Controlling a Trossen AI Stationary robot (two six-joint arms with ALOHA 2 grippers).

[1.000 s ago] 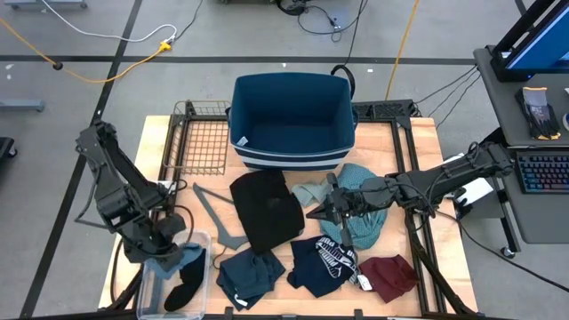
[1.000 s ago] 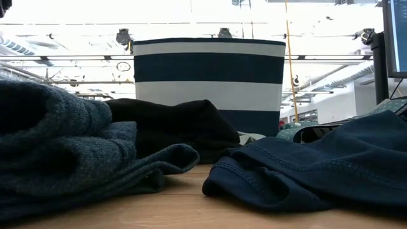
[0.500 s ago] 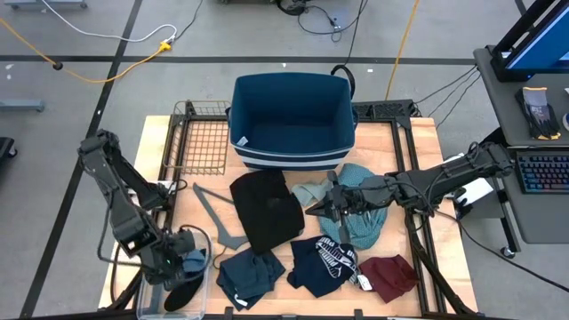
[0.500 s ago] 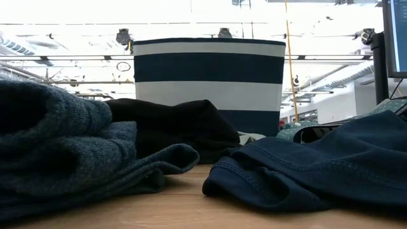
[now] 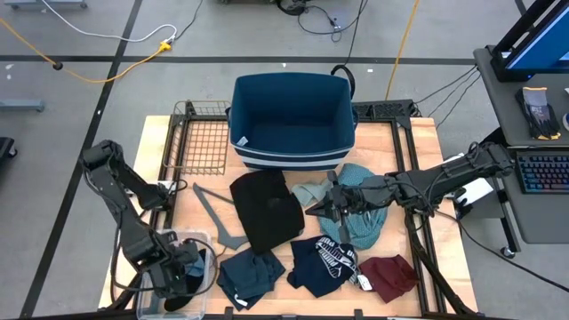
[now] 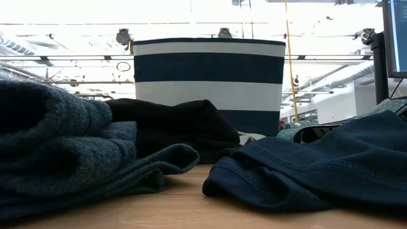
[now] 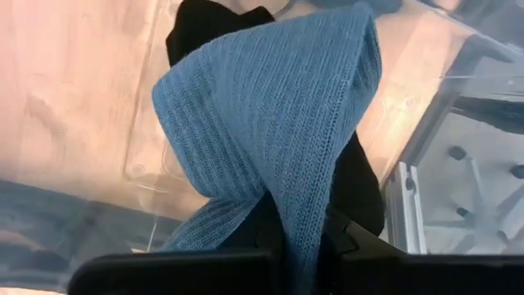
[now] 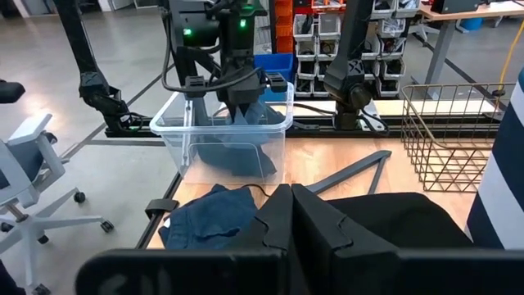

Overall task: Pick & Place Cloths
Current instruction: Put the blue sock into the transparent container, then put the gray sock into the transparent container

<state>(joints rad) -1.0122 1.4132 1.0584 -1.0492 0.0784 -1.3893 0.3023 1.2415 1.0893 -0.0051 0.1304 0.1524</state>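
Left claw (image 8: 236,97) is down in the clear plastic bin (image 8: 219,135), clamped on a blue knit cloth (image 7: 270,139) that hangs from its tips over a black cloth (image 7: 205,20). Right claw (image 5: 322,212) is pinched together and empty, with the black garment (image 5: 265,210) just beside it.

Ribbed blue knit cloth (image 7: 278,123) over clear glossy plastic bin (image 8: 184,131); matt pale wooden tabletop (image 5: 391,151).

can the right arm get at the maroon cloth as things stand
Probably yes. The maroon cloth lies uncovered at the table's front right, nothing on it, and the shut, empty right gripper hovers mid-table; the arm would only need to swing back toward its own side.
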